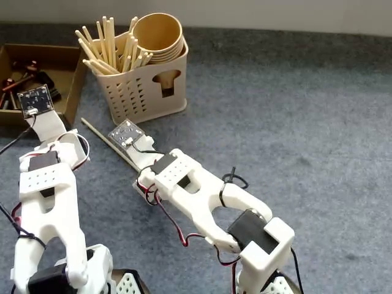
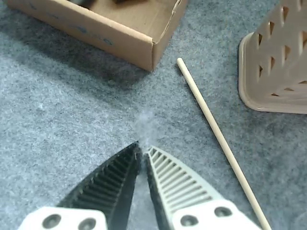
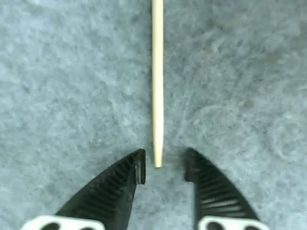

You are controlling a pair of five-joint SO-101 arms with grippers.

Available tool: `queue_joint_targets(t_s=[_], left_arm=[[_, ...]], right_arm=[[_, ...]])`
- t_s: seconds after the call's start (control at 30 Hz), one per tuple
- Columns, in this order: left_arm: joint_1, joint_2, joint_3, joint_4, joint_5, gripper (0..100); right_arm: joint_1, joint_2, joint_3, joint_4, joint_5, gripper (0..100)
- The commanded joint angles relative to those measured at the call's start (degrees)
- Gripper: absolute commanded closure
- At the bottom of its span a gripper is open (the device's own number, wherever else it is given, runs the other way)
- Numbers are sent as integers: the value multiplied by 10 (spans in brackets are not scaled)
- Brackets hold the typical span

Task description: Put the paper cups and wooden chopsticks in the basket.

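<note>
The chopstick (image 3: 157,81) was smooth, pale wood; the cloth (image 3: 72,72) beneath, fuzzy grey. My right gripper (image 3: 165,166) had ribbed, matt black plastic fingers (image 3: 120,187). The basket (image 1: 144,92) looked matt beige plastic; the box (image 2: 120,38), plain cardboard.

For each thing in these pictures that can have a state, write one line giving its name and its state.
basket, upright, partly filled.
paper cups, stacked upright in the basket.
bundled chopsticks, standing in the basket.
loose chopstick, lying flat, outside the basket.
left end effector, shut, empty.
right end effector, open, straddling the loose chopstick's tip, not gripping it.
cardboard box, open on top.
</note>
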Motion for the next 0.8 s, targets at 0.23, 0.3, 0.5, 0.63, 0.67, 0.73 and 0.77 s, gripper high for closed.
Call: queue_joint_targets(t_s=[0.23,0.3,0.5,0.63,0.67,0.73,0.77], left_arm=[[-5,-20,-3,-9,-3,995],[-5,-20,-3,-9,-3,995],[-5,-19,-3,-9,-3,995],[-5,-19,-3,-9,-3,995],[-5,-19,-3,-9,-3,995],[-5,-19,-3,-9,-3,995],[-5,-19,-3,-9,-3,995]], right_arm=[[-24,-22,5,-94,-14,786],[-19,-17,28,-130,-11,792],[3,16,52,-138,-9,916],[9,4,57,-138,53,981],[9,-3,58,-138,69,996],[11,-22,66,-106,90,993],[12,-33,69,-80,96,993]])
